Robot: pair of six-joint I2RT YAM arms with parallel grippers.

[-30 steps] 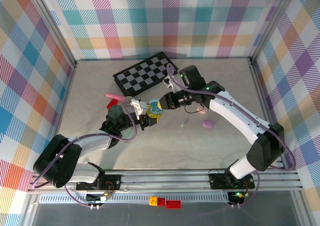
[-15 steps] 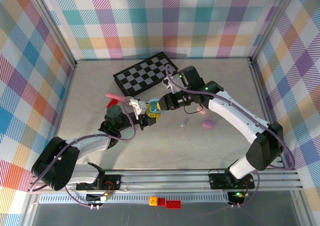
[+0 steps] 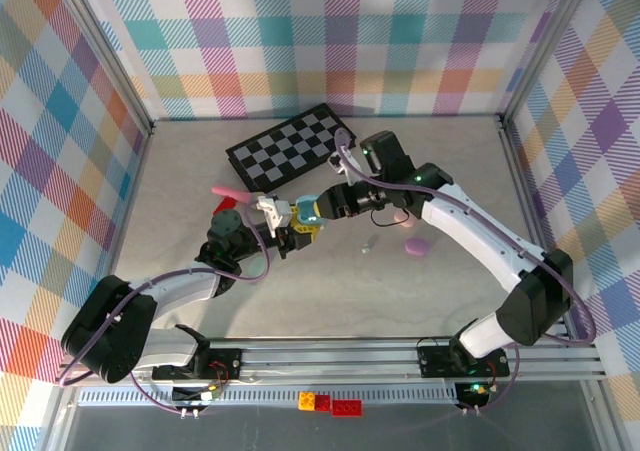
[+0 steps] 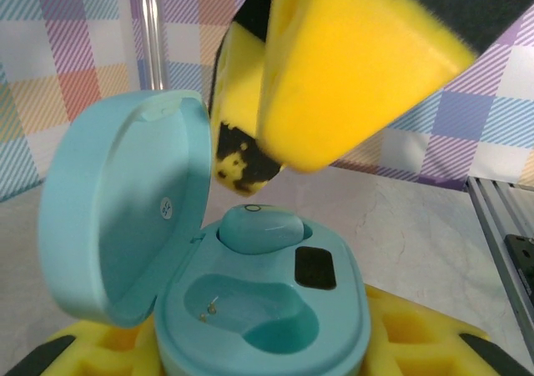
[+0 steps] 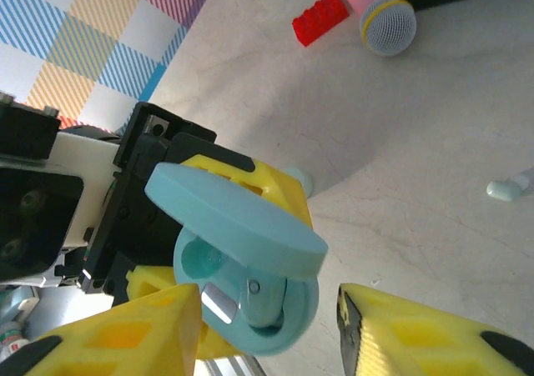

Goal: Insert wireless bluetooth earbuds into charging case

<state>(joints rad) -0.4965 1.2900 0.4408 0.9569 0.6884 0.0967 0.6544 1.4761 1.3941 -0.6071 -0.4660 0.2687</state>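
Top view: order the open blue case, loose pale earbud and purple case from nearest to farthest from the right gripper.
1. Open blue case, at the right gripper.
2. Loose pale earbud, to its right.
3. Purple case, farther right.

A lab test cell: plaid-printed walls (image 3: 330,41) box a tabletop (image 3: 330,291) edged by an aluminium rail (image 3: 350,356).

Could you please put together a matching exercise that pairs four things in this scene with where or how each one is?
Things:
1. blue charging case
2. blue earbud
3. red brick
4. purple case

Places or states:
A. next to the toy microphone
B. on the table, beside the right arm
C. lid open, held in the left gripper
D. seated in a socket

Pairs: 1-C, 2-D, 3-A, 4-B
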